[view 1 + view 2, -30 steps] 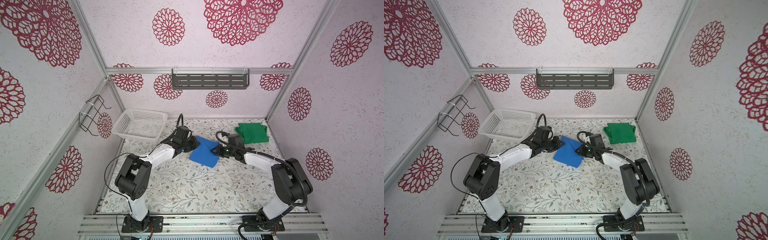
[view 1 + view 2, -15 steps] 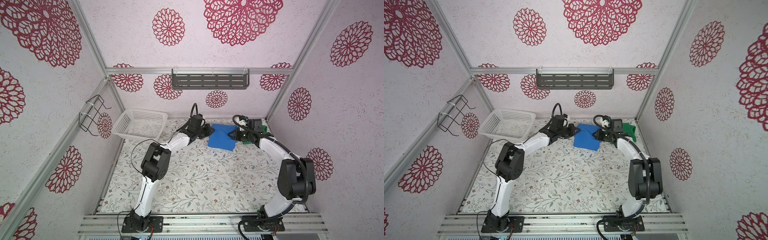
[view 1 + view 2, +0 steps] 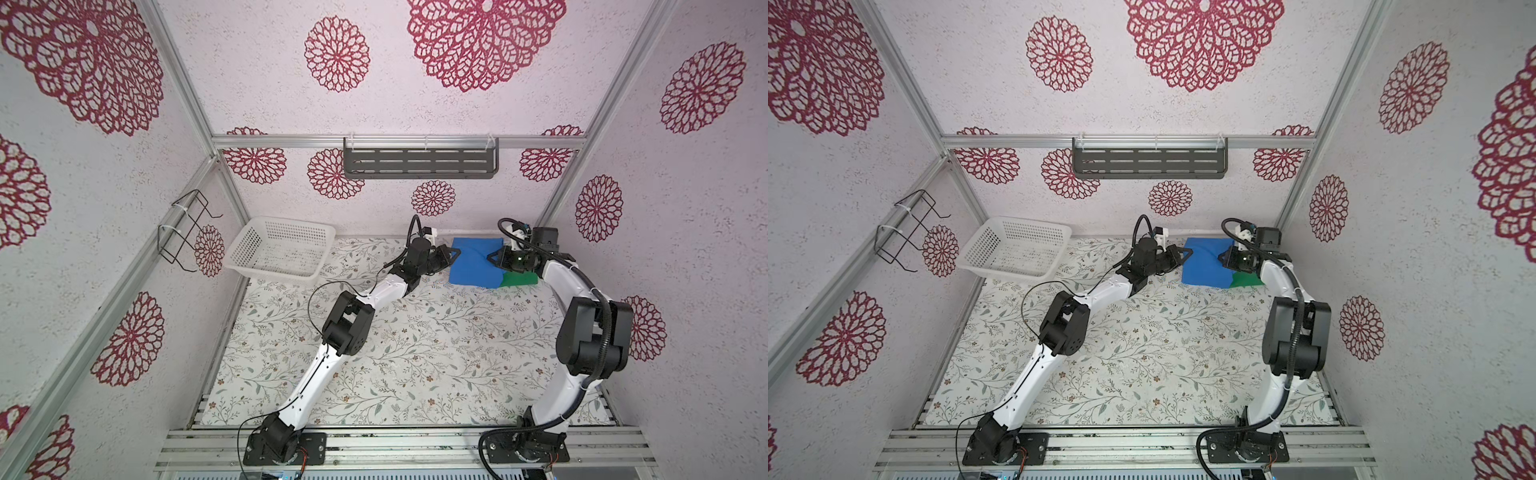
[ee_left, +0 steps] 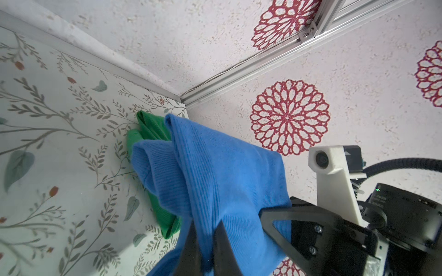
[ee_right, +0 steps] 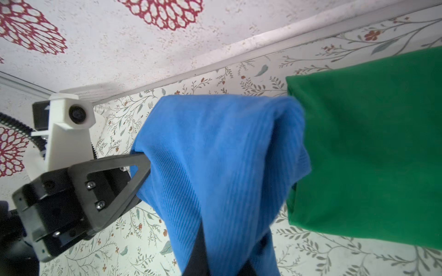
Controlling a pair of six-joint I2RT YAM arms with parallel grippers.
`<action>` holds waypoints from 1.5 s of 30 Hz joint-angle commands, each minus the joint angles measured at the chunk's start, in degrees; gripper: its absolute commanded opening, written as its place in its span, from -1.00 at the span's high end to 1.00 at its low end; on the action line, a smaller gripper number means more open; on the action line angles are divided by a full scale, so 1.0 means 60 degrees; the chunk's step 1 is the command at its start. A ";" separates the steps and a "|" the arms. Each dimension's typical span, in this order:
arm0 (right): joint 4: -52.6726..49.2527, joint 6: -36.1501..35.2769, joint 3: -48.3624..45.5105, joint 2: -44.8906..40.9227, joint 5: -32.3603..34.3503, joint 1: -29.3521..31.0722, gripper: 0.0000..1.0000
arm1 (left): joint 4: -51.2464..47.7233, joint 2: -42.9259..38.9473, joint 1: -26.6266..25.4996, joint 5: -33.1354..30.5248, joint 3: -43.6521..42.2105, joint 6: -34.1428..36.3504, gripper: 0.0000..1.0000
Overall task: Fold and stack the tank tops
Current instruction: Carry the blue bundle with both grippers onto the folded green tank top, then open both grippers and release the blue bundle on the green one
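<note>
Floral table (image 3: pixel 415 340) — left tool (image 3: pixel 456 252) and right tool (image 3: pixel 490 257) clamp blue tank top (image 3: pixel 473 268) over green tank top (image 3: pixel 521 279).

At ten o'clock on the leaf-printed tabletop (image 3: pixel 415 353), a white perforated basket (image 3: pixel 249 245), close to the back corner. Toward twelve, high on the back wall, a grey slotted shelf (image 3: pixel 419 163). Toward nine, fixed to the side wall, a black wire rack (image 3: pixel 181 231). Red flower medallions (image 3: pixel 337 53) across every wall.

Blue tank top (image 3: pixel 473 264) is ribbed, green tank top (image 3: pixel 519 279) plain, basket (image 3: pixel 243 251) white, table (image 3: pixel 415 353) floral.
</note>
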 commanded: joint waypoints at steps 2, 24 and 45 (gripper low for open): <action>-0.0035 -0.0358 0.1003 0.0318 -0.0457 -0.0528 1.00 | 0.0640 0.0367 -0.0115 -0.0706 0.1237 0.0045 1.00; -0.2419 -0.1586 0.5933 0.5280 -0.1196 -0.2089 0.83 | 0.2663 -0.7048 0.1001 -0.1565 -0.8369 0.1601 -0.95; 0.2971 -0.0785 -0.3376 -0.2032 0.3677 -0.1180 -0.98 | -0.5653 -1.5818 0.3541 -0.6456 -1.2520 0.6502 -0.95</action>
